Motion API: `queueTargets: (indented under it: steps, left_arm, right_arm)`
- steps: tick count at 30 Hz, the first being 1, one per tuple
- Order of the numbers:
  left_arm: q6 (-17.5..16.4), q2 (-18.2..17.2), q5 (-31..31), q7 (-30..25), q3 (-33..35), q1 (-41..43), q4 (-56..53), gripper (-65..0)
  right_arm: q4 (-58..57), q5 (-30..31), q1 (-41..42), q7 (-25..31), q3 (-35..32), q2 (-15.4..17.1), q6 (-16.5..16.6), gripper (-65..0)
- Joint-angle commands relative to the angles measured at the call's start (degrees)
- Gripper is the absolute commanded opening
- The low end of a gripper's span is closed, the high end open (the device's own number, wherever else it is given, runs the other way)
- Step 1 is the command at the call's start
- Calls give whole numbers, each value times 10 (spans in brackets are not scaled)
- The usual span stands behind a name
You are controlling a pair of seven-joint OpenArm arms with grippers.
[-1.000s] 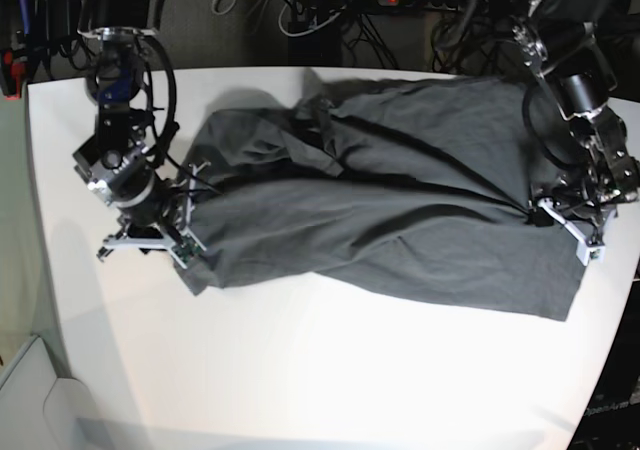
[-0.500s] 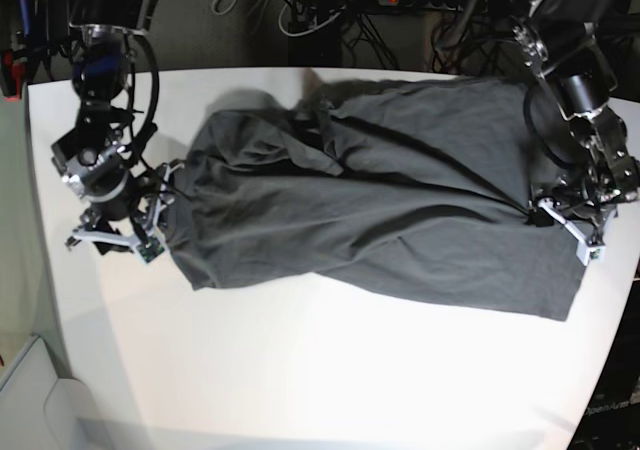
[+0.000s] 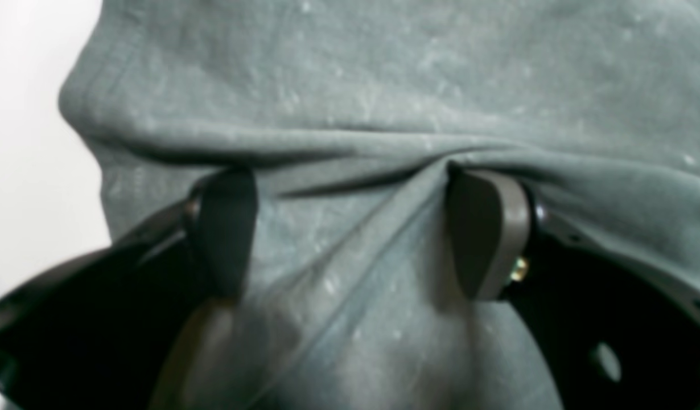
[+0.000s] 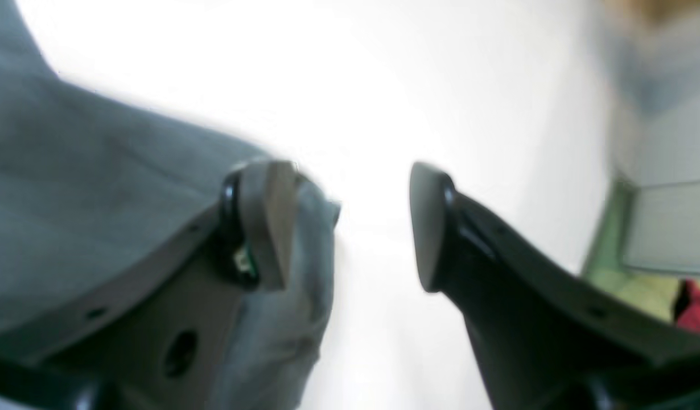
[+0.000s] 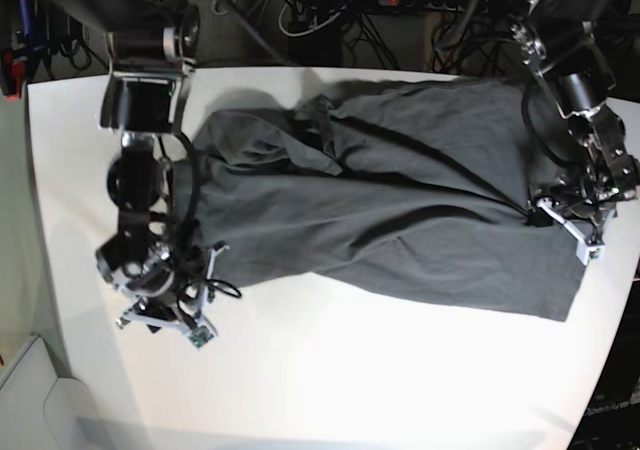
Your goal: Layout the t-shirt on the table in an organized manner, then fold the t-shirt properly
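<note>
Charcoal t-shirt (image 5: 400, 210) rumpled, long axis across table (image 5: 330, 370)

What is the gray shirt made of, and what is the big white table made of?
The t-shirt looks like soft knit cloth, maybe cotton: it wrinkles into loose folds, has a matte surface, and the left wrist view shows tiny lint specks. The table looks like something hard and smooth, perhaps plastic-coated board: it is flat, plain white, and slightly glossy. Its exact material cannot be told.
</note>
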Motion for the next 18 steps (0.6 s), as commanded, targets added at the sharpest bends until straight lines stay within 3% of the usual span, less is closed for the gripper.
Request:
queueTargets:
  steps: [1, 6, 18]
  left_arm:
    - [-3, 6, 9, 48, 0, 11, -9, -138]
    - [-3, 6, 9, 48, -2, 15, -9, -138]
    - [-3, 8, 9, 48, -2, 15, -9, -138]
  right_arm:
    - [-19, 3, 38, 7, 0, 0, -4, -319]
    - [-107, 3, 90, -3, -1, 2, -4, -317]
    - [-243, 2, 97, 1, -4, 26, -4, -319]
